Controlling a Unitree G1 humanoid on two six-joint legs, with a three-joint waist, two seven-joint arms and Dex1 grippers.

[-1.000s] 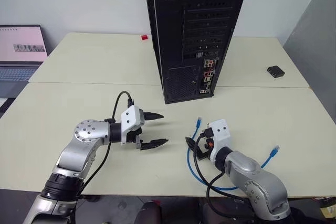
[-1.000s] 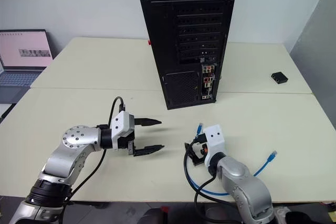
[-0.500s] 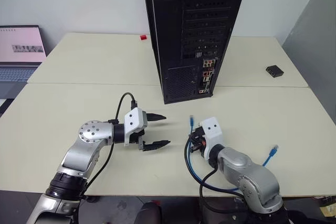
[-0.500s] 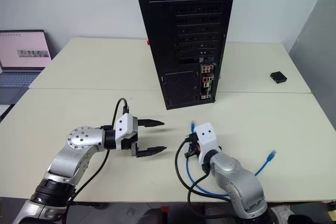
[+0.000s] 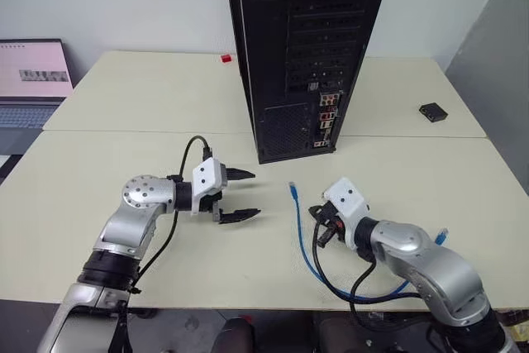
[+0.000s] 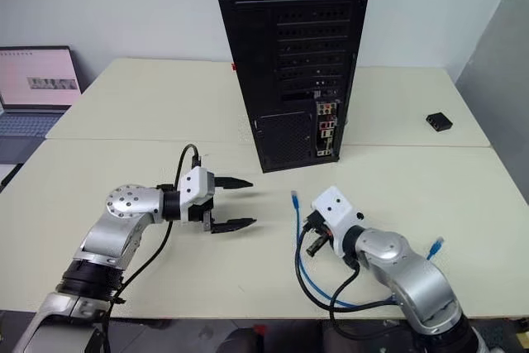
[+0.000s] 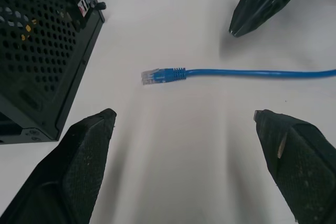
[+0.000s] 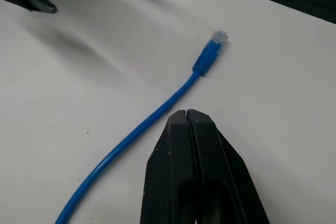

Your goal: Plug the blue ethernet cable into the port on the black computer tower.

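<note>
My right hand (image 8: 185,116) has its two black fingers pressed flat together with nothing between them; the blue ethernet cable (image 8: 157,116) passes just beside their tips on the worktop (image 5: 124,163), not pinched. The cable's near plug (image 5: 291,187) lies loose on the worktop, between my two hands, and the cord runs from it toward me, loops under my right forearm and comes out at the far plug (image 5: 440,236) to my right. My left hand (image 5: 241,196) hovers low over the worktop with its fingers spread wide apart, empty, pointing toward the near plug, which lies ahead of the gap between them. The black computer tower (image 5: 306,47) stands upright on the worktop beyond both hands, its rear panel facing me. The port (image 5: 327,124) sits in the strip of coloured connectors low on that panel, with nothing plugged into it. A small black box (image 5: 433,111) lies far off to the right, and a laptop (image 5: 33,80) stands open at the left edge.
</note>
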